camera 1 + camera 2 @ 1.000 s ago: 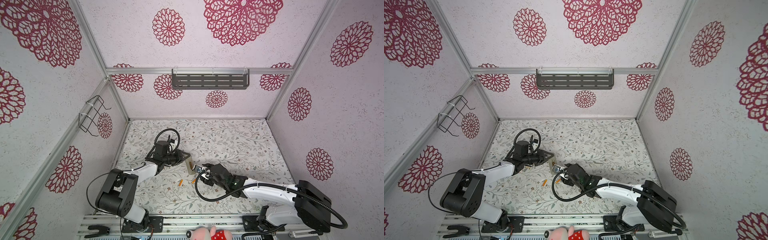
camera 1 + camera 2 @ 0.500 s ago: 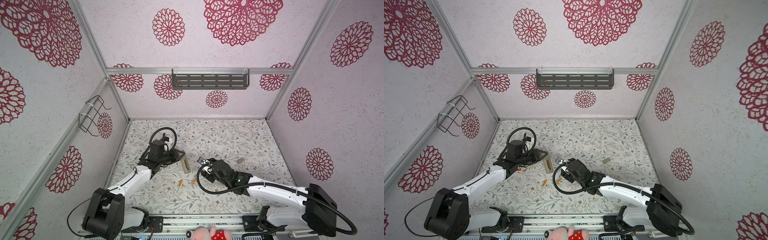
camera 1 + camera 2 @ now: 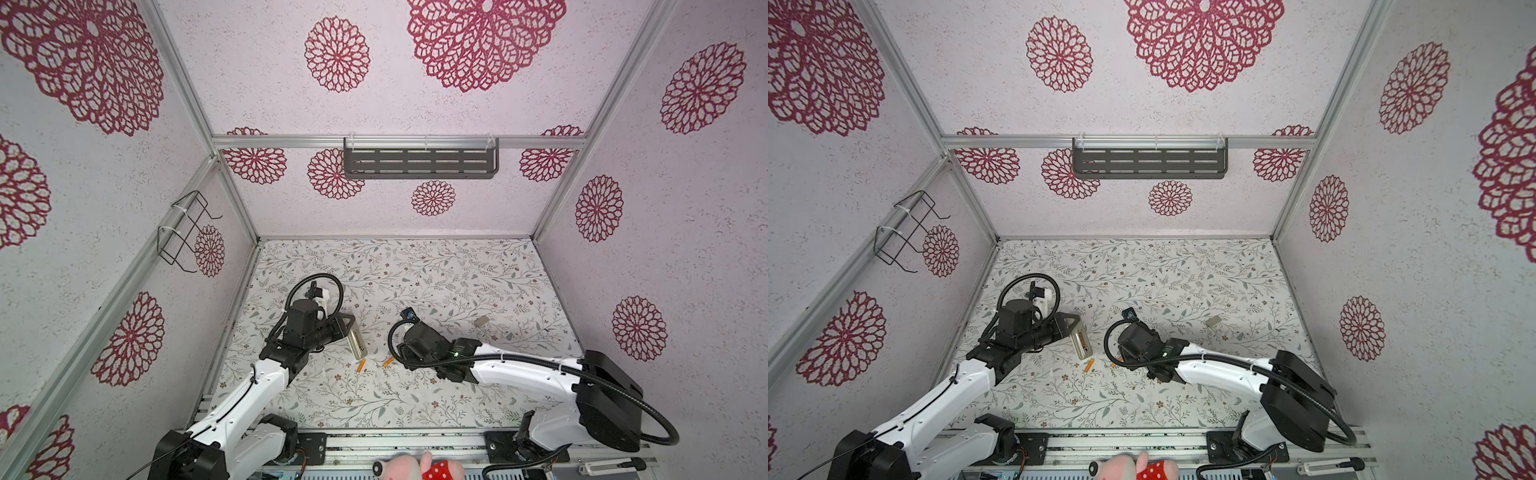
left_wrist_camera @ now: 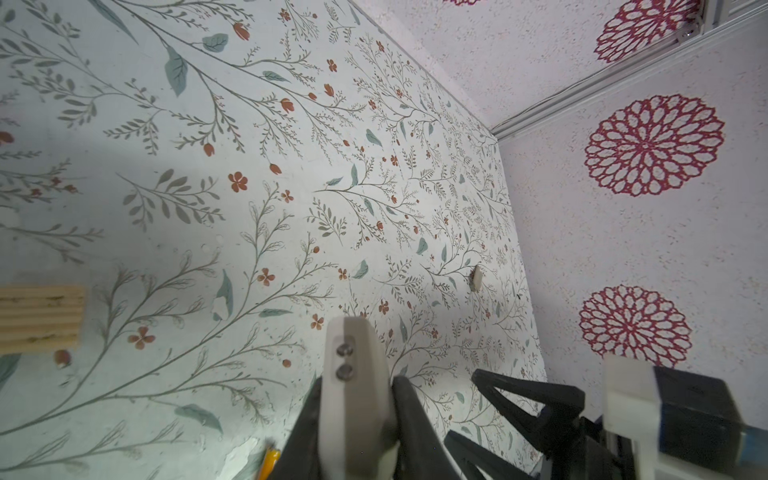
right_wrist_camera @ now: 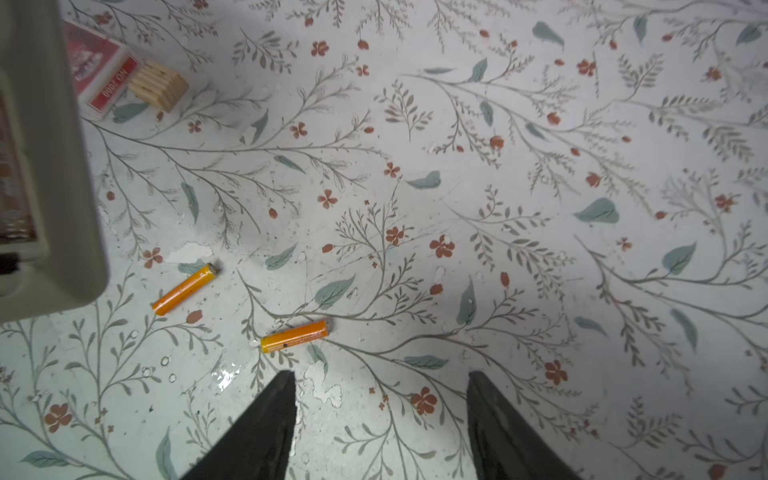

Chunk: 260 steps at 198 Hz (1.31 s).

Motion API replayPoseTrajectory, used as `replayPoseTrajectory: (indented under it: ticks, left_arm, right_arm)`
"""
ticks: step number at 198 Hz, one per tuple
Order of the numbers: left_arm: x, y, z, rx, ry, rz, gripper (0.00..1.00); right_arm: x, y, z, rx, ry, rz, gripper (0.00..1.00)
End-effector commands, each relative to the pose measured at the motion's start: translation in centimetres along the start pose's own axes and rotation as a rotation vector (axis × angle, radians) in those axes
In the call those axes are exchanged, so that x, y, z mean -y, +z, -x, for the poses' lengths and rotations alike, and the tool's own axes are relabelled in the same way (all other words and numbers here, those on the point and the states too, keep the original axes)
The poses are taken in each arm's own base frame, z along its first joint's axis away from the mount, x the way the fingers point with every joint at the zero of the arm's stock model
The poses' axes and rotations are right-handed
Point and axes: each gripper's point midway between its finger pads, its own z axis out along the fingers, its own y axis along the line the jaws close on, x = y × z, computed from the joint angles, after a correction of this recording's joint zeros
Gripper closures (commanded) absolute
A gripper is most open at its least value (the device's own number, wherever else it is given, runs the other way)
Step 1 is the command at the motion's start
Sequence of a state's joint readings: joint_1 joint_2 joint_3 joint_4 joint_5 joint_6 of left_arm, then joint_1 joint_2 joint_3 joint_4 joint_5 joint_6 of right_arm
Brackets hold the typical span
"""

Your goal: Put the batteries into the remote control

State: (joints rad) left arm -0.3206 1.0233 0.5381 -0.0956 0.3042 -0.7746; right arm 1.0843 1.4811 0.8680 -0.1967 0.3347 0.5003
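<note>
the remote control runs off the right wrist view's edge, hiding part of the red card box; the left wrist view crops the wooden block.

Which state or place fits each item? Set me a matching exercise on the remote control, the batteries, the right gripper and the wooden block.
Things:
1. remote control
2. batteries
3. right gripper
4. wooden block

States or places:
A. open, nothing between its fingers
B. beside the red card box
C. clamped in the left gripper
D. lying loose on the table

Pairs: 1-C, 2-D, 3-A, 4-B
</note>
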Motion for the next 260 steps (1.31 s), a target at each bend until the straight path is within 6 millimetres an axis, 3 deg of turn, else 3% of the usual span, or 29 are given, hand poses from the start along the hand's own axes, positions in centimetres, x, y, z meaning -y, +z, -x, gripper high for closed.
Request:
replayPoseTrajectory:
  ticks: [1, 35, 95, 176, 260]
  left_arm:
    - [0.4, -0.5, 1.2, 0.070, 0.028, -0.019, 1.00]
    - [0.6, -0.9, 0.9, 0.090, 0.033, -0.045, 1.00]
    - [-0.6, -1.4, 0.1, 0.128, 0.042, -0.040, 1.00]
    - [2.3, -2.1, -1.8, 0.169, 0.081, -0.317, 1.00]
    - [1.0, -3.1, -2.7, 0.205, 0.114, -0.285, 1.00]
  right_arm:
    - [-1.2, 0.3, 0.7, 0.008, 0.143, 0.006, 0.33]
    - [-2.3, 1.7, 0.2, -0.034, 0.140, -0.015, 0.33]
    - [-3.0, 2.2, -0.6, -0.087, 0.193, -0.018, 0.33]
    - [-2.8, 3.7, -1.6, -0.107, 0.247, -0.069, 0.32]
    - [-3.3, 4.9, -1.9, -0.118, 0.257, -0.067, 0.32]
